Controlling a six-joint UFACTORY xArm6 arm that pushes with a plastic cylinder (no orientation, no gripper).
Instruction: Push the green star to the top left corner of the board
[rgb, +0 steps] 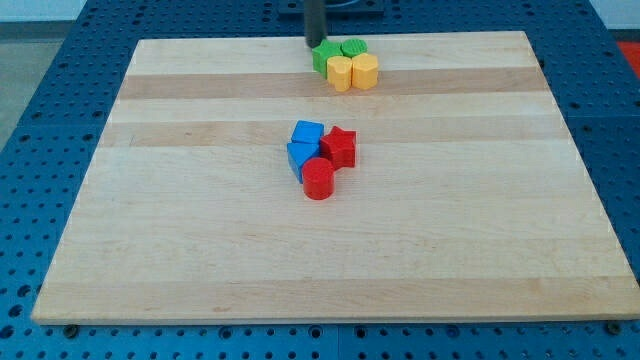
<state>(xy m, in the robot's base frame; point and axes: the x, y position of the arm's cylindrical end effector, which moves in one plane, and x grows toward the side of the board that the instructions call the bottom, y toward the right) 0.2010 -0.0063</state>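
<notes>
My tip (314, 44) is at the view's top centre, touching the top-left side of a green block (324, 56) whose shape I cannot make out well; it may be the star. A second green block (353, 48) sits just to its right. Two yellow blocks lie right below them: one (340, 73) on the left and a hexagon-like one (365, 71) on the right. All four form one tight cluster near the board's top edge.
A second cluster lies at the board's centre: a blue cube (308, 133), another blue block (300, 156), a red star (340, 147) and a red cylinder (318, 179). The wooden board (150, 230) rests on a blue perforated table.
</notes>
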